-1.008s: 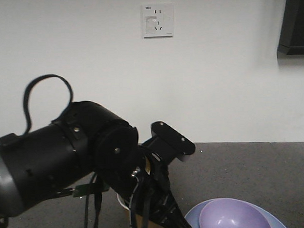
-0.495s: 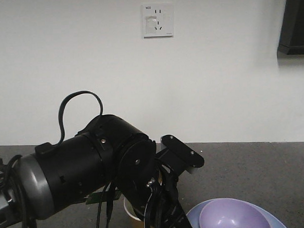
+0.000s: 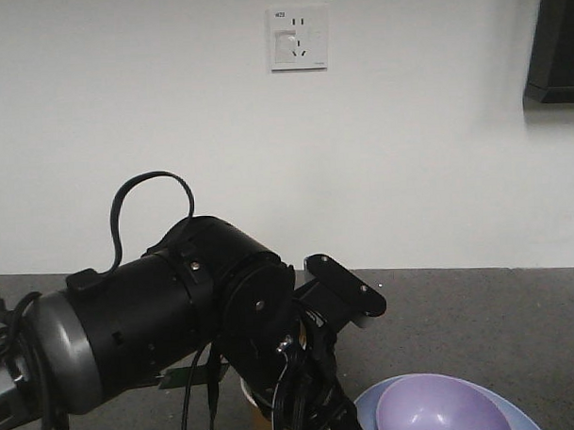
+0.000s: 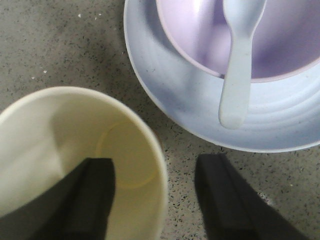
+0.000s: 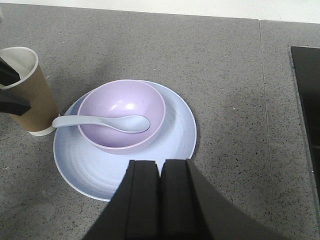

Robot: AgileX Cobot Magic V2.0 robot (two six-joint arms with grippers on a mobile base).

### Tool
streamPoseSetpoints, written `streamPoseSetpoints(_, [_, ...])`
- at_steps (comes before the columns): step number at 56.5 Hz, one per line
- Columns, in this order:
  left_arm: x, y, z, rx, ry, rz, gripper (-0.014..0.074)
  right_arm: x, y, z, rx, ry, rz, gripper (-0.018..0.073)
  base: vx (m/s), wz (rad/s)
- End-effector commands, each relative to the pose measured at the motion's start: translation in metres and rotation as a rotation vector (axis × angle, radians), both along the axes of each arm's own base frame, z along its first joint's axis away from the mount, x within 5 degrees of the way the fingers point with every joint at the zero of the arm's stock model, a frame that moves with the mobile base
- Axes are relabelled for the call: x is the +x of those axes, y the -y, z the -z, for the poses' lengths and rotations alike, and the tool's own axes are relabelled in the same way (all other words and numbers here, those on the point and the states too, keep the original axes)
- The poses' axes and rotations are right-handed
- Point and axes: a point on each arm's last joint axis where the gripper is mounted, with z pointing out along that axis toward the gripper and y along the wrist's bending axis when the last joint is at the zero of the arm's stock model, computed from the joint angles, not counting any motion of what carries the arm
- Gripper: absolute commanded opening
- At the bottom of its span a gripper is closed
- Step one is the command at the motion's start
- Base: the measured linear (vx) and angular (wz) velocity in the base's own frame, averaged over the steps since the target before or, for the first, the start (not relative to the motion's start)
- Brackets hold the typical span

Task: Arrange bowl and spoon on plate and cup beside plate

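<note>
Beside the plate (image 5: 125, 165), the cup (image 5: 26, 95) stood upright, its thin, crushable paper wall between the left gripper's open fingers; the right gripper (image 5: 160, 200) was clenched, empty.

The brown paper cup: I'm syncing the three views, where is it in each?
Front view: brown paper cup bottom centre, mostly hidden behind the arm.
Left wrist: lower left, seen from above.
Right wrist: left edge.
Shared landmark: round pale grey-blue plate beside it.
</note>
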Motion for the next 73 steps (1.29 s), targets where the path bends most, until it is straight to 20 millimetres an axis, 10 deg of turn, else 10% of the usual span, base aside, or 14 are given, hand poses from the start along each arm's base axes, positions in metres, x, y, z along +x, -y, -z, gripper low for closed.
streamPoseSetpoints(1, [-0.007,-0.006,-0.038,-0.102,0.099,0.009,0.0551,0.003,0.0,-0.012,0.007,0.085,0.004,-0.0008,0.0,0.0])
streamPoseSetpoints(23, [-0.016,-0.03,-0.109,-0.116,0.229,-0.02,0.0535,0.003,0.0,-0.012,0.007,0.086,0.004,-0.0008,0.0,0.0])
streamPoseSetpoints(29, [-0.024,-0.047,-0.14,-0.128,0.318,-0.045,0.0409,0.003,0.0,-0.012,0.006,0.086,0.005,-0.0008,0.0,0.0])
streamPoseSetpoints(38, [-0.042,-0.081,-0.179,-0.191,0.437,-0.113,-0.001,0.003,0.001,-0.012,-0.002,0.088,0.005,-0.0008,0.0,0.0])
streamPoseSetpoints(46, [-0.069,-0.112,-0.205,-0.339,0.515,-0.129,-0.0008,0.004,0.001,-0.012,-0.022,0.091,-0.001,-0.0008,0.0,0.0])
streamPoseSetpoints(53, [-0.095,-0.138,-0.193,-0.444,0.561,-0.136,-0.0006,0.0,0.0,-0.015,-0.032,0.134,-0.019,-0.0008,0.0,0.0])
streamPoseSetpoints(73, [-0.16,-0.196,-0.082,-0.749,0.543,-0.176,-0.0006,-0.047,0.005,-0.033,-0.101,0.502,-0.028,-0.0008,0.0,0.0])
